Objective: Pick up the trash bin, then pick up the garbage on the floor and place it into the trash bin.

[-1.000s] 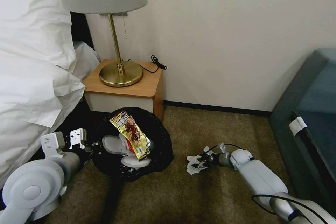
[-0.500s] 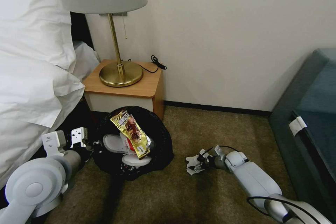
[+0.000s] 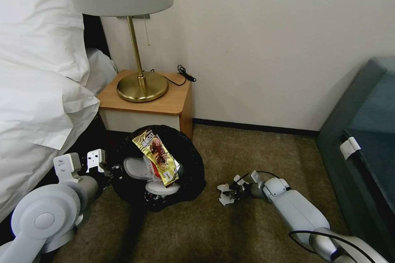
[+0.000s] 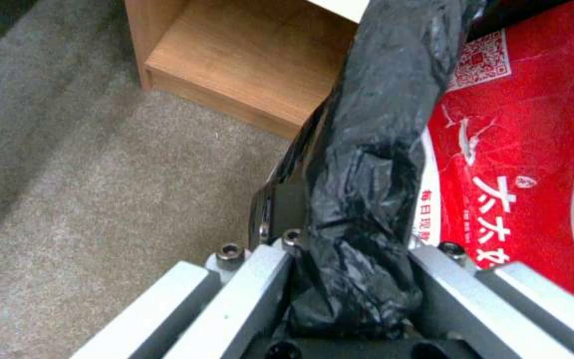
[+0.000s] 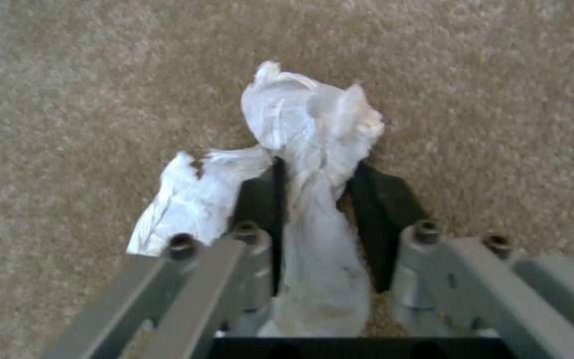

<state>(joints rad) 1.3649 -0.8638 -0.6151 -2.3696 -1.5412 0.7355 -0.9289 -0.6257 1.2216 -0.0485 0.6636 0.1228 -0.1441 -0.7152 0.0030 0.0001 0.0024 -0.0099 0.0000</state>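
Low on the left, beside the white bedding [image 3: 37, 90], the left gripper [image 3: 117, 169] clamps the rim of the trash bin [image 3: 193, 172], its fingers [image 4: 247, 294] pinched on a bunched fold of the glossy black liner, as the left wrist view shows. The bin hangs tilted above the brown carpet [image 3: 230, 230] just in front of the wooden nightstand [image 3: 164, 102], where a brass lamp [image 3: 142, 84] stands. Inside the bin's wide mouth, a gold-brown snack packet [image 3: 156, 156] leans upright over white slippers [image 3: 138, 168], and a red wrapper [image 4: 519, 164] printed with white characters lies against the liner close to the gripper.

To the right of the bin, well apart from it, the right gripper [image 3: 233, 191] reaches low over the carpet and is closed on a crumpled white tissue [image 3: 225, 194]. The right wrist view shows the dark finger pads [image 5: 380, 209] squeezing the tissue's twisted middle [image 5: 314, 164], with one loose flap spilling out beside a finger and the crumpled end poking past the tips. Whether the tissue is touching the carpet cannot be told.

At far right, a dark teal upholstered seat [image 3: 370, 131] borders the floor.
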